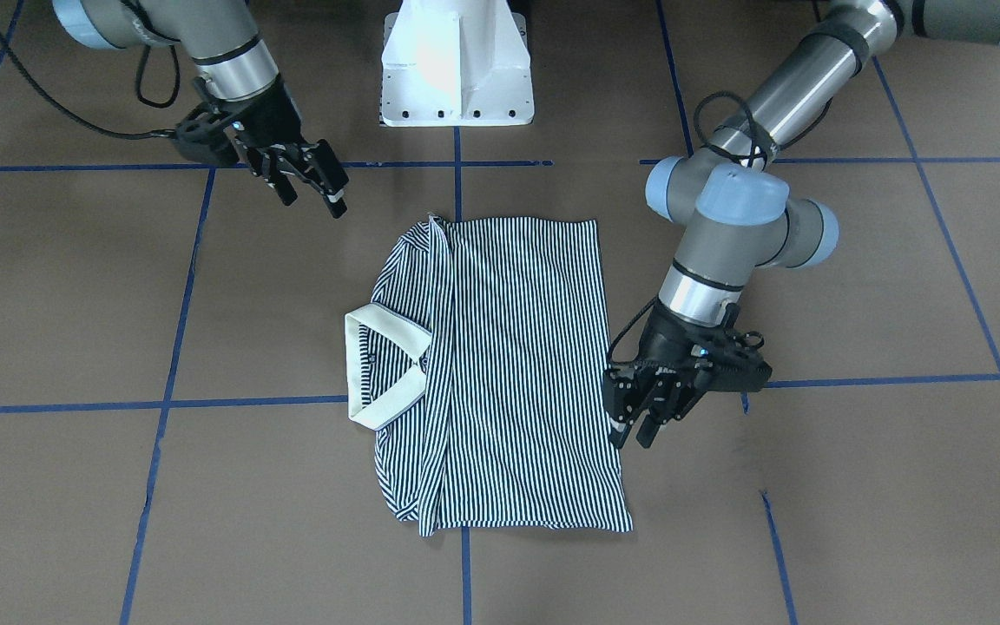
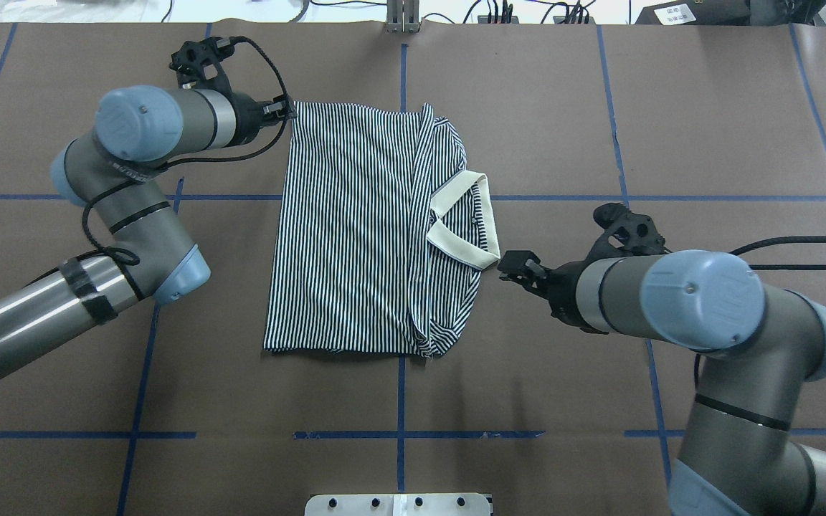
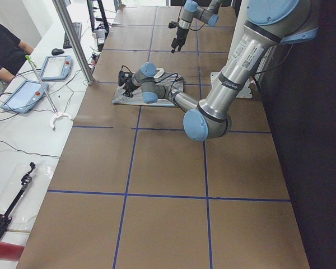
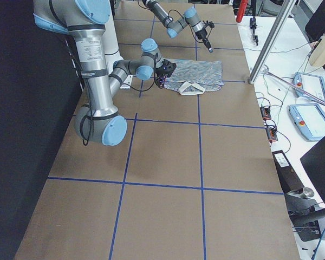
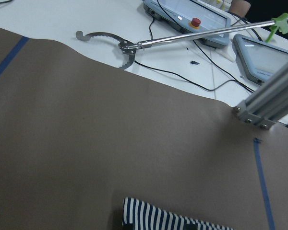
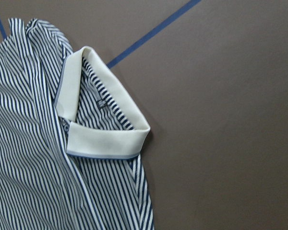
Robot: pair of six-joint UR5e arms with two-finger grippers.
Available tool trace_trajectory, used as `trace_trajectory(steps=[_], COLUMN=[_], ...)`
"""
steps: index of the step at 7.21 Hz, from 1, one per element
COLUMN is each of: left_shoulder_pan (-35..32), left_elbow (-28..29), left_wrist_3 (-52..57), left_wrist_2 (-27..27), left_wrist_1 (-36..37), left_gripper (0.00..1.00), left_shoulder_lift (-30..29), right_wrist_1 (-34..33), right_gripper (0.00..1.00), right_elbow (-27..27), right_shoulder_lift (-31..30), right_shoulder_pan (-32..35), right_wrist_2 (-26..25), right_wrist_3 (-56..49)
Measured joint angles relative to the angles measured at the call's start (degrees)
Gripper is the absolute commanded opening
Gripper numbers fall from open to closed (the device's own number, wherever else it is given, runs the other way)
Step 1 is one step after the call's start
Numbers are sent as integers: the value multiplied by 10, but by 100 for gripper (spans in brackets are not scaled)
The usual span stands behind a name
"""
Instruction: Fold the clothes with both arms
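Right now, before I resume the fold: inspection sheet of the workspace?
Surface: brown table, blue tape grid.
Job's things: shirt flat, sleeves folded in, collar toward the right arm's side.
Clutter: nothing seen.
Grippers: left gripper open, by the hem's far corner, contact unclear; right gripper open, beside the collar, off the cloth.
Cables: black cables along both arms, off the shirt.
Surroundings: pedestal; bench with pendants, grabber stick; person.
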Motion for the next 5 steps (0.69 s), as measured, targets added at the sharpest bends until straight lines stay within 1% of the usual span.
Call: trace_trajectory(steps=[1,2,3,5], left_shoulder_pan=[2,4,4,5], left_elbow=[-37,-54,-61,-64], left_wrist_3=[-16,-24,-27,-29], left_wrist_2=[-20,-28,-31,-32], left_wrist_1=[1,0,-2,-4], left_gripper=[48,48,48,49], left_shoulder_lift=[28,48,62,72], right_wrist_1=[-52,-84,-99,-123], right_gripper=[100,100,100,100], right_elbow=[-28,-65,-96,-143], right_shoulder_lift=[61,113,142,173], right_shoulder_pan=[-19,-38,-53,-66], right_wrist_2=[-1,-1,-1,0], right_wrist_3=[-4,-25,-72,-191])
